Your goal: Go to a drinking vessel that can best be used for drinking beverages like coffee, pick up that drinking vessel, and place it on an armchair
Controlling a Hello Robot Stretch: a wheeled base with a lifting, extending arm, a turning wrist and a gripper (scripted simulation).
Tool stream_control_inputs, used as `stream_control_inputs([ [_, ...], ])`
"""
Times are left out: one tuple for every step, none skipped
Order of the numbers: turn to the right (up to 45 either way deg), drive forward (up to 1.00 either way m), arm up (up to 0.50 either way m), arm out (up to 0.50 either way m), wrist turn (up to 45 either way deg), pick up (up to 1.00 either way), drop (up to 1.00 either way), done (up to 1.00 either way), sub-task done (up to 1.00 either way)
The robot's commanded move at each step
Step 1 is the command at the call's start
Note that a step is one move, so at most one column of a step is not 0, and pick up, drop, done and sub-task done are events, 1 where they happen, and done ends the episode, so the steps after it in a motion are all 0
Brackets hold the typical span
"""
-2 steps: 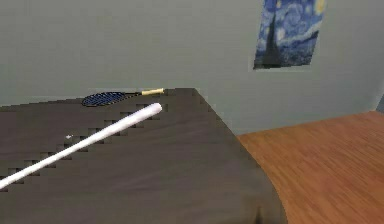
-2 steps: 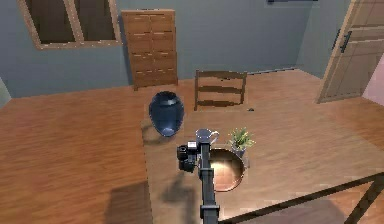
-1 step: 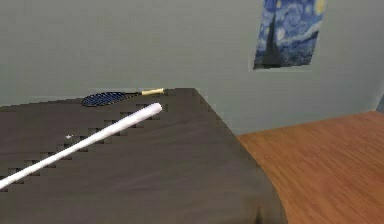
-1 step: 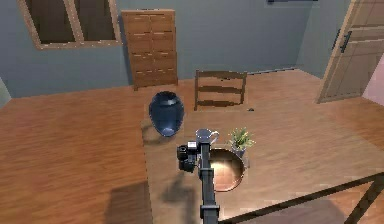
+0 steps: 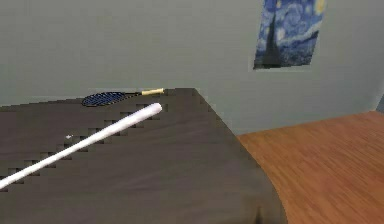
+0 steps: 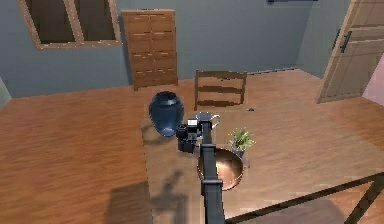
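Note:
In the arm side view the dark arm [image 6: 208,185] rises from the bottom edge over a light wooden table [image 6: 165,185]. My gripper [image 6: 186,136] sits at its far end, just below and right of a round blue vase [image 6: 164,110] that stands on the table. The dark gripper body merges with whatever is at its tip, so I cannot tell whether it holds anything. I can make out a white mug with a handle just beyond the gripper.
A copper bowl [image 6: 224,172] and a small green plant [image 6: 240,139] stand right of the arm. Beyond are a wooden chair [image 6: 220,88], a dresser [image 6: 152,45] and a door [image 6: 352,50]. Ahead, a bed with a dark cover [image 5: 150,175] carries a white bat [image 5: 85,146] and a racket [image 5: 115,97].

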Motion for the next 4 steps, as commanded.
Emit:
stream_control_inputs([
  [0.0,0.0,0.26,0.0,0.0,0.0,0.0,0.0,0.0],
  [0.0,0.0,0.0,0.0,-45.0,0.0,0.0,0.0,0.0],
  [0.0,0.0,0.0,0.0,-45.0,0.0,0.0,0.0,0.0],
  [0.0,0.0,0.0,0.0,-45.0,0.0,0.0,0.0,0.0],
])
